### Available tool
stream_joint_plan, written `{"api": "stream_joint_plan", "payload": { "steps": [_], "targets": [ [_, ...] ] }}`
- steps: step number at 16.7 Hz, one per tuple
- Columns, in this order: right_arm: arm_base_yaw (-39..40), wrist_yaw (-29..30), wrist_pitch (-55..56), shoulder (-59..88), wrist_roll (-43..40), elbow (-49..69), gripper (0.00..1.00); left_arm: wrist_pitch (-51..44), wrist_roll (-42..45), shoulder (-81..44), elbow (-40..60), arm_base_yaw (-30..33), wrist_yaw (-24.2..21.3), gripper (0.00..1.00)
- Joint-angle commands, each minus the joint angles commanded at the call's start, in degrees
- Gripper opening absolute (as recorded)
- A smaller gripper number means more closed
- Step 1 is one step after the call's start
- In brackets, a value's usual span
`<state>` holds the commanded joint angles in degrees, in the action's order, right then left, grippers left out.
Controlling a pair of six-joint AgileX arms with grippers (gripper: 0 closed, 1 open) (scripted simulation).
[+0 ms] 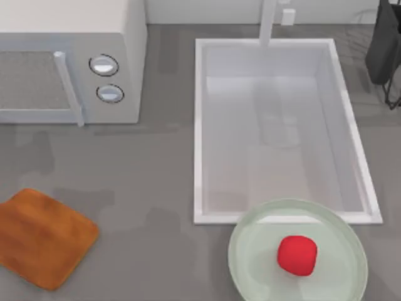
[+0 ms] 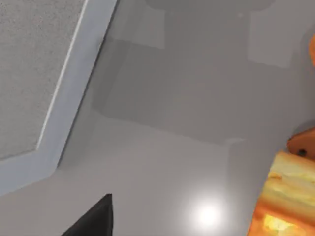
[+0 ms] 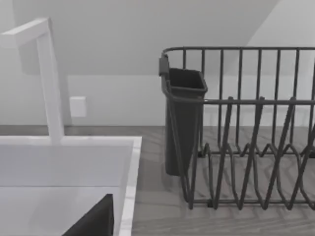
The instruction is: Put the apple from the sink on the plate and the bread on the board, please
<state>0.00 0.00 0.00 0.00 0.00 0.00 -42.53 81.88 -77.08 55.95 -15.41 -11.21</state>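
The red apple lies on the pale green plate, just in front of the white sink, whose basin holds nothing. At the table's front left lies the orange-brown board, bare. The bread, yellow with an orange-brown crust, appears in the left wrist view on a glossy grey surface, beside a white-framed speckled panel. A dark tip of my left gripper is off to one side of the bread, apart from it. A dark tip of my right gripper shows at the bottom of the right wrist view, well away from the faucet post.
A white microwave with two knobs stands at the back left. A black wire dish rack with a dark cup stands at the back right, next to the sink. Grey countertop lies between board and plate.
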Motion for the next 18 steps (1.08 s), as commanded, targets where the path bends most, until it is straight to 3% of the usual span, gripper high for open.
{"api": "stream_joint_plan", "payload": {
  "steps": [5, 9, 18],
  "targets": [
    [0.0, 0.0, 0.0, 0.0, 0.0, 0.0, 1.0, -13.4, 18.7, -18.6, 11.2, -8.3, -5.0, 1.0],
    [0.0, 0.0, 0.0, 0.0, 0.0, 0.0, 1.0, -20.5, 28.5, -27.7, 16.8, -13.9, -8.3, 1.0],
    [0.0, 0.0, 0.0, 0.0, 0.0, 0.0, 1.0, -23.2, 32.0, -30.7, 18.6, -16.2, -9.8, 1.0]
  ]
}}
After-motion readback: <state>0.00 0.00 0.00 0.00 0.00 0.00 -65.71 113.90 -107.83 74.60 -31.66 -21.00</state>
